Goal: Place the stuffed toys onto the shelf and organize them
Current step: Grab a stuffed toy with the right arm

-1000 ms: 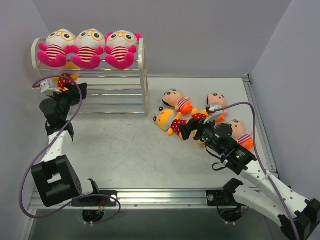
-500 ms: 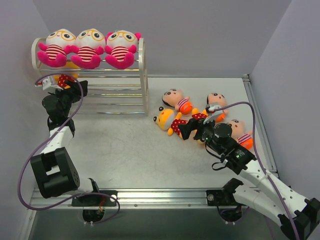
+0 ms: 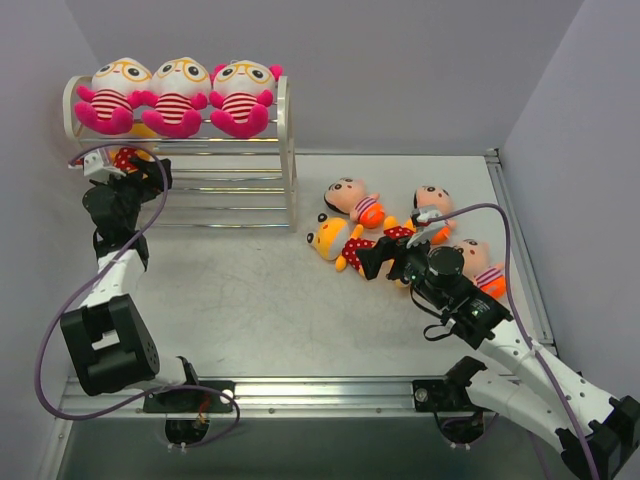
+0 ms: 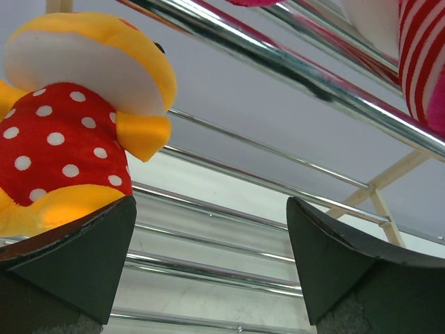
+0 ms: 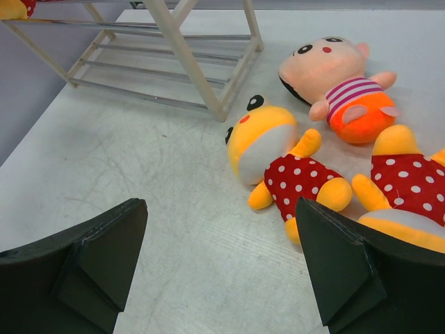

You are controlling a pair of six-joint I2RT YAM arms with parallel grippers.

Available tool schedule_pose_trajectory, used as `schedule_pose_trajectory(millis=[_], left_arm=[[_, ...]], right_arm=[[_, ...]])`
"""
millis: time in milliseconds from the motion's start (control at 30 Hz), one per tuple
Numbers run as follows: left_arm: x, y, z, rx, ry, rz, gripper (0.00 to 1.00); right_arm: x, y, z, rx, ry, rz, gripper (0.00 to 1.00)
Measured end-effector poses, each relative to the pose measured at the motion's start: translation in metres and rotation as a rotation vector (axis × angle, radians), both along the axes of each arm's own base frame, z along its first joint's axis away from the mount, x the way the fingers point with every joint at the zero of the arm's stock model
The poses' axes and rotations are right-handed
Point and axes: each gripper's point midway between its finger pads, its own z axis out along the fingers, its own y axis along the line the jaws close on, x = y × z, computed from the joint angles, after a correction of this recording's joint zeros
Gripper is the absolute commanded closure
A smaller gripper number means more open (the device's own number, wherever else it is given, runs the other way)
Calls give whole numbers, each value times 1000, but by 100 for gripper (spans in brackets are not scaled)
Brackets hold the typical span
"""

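Note:
Three pink toys [image 3: 178, 95] sit in a row on the top tier of the cream shelf [image 3: 286, 150]. A yellow toy in a red dotted dress [image 3: 128, 158] is at the left end of the middle tier. In the left wrist view this toy [image 4: 69, 132] lies against my left finger. My left gripper [image 3: 155, 172] [image 4: 211, 202] is open, reaching in under the top rods. My right gripper [image 3: 368, 258] [image 5: 221, 203] is open and empty over the table, just short of another yellow toy [image 3: 333, 240] [image 5: 278, 153].
A second yellow toy [image 5: 410, 188] lies beside the first, partly under my right arm. Three peach-faced toys lie on the table at the right [image 3: 352, 200] [image 3: 433, 203] [image 3: 482, 264]; one shows in the right wrist view [image 5: 334, 83]. The shelf's leg [image 5: 195, 56] stands to the left of them.
My left arm has shifted slightly up and left toward the shelf's end. The right arm and the toys on the table have not moved.

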Motion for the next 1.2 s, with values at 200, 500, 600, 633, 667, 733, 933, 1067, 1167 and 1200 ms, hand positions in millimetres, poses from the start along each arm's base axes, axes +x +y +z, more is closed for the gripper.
schedule_pose_trajectory(millis=[200, 500, 600, 633, 667, 733, 933, 1067, 1167, 1200], left_arm=[[-4, -4, 3, 18, 11, -7, 2], [-43, -44, 47, 85, -50, -73, 3], [-64, -50, 63, 93, -75, -73, 3], [-71, -52, 68, 94, -78, -71, 3], [-77, -52, 70, 93, -73, -67, 3], [-91, -55, 73, 87, -57, -57, 4], [-123, -69, 78, 101, 63, -17, 4], [-151, -74, 91, 166, 101, 23, 4], [-172, -79, 96, 226, 114, 34, 5], [-180, -82, 96, 247, 117, 31, 5]], right_arm=[[0, 0, 0, -1, 0, 0, 9], [1, 0, -2, -10, 1, 2, 9], [1, 0, -5, -17, 10, 1, 9], [1, 0, -6, -22, 15, -1, 9], [2, -1, -6, -25, 18, -5, 9], [3, -3, -6, -38, 31, -21, 10], [15, -1, 7, -60, 68, -58, 10], [33, 4, 5, -94, 131, -85, 10], [46, 7, -7, -131, 188, -102, 10], [51, 8, -12, -143, 210, -102, 10]])
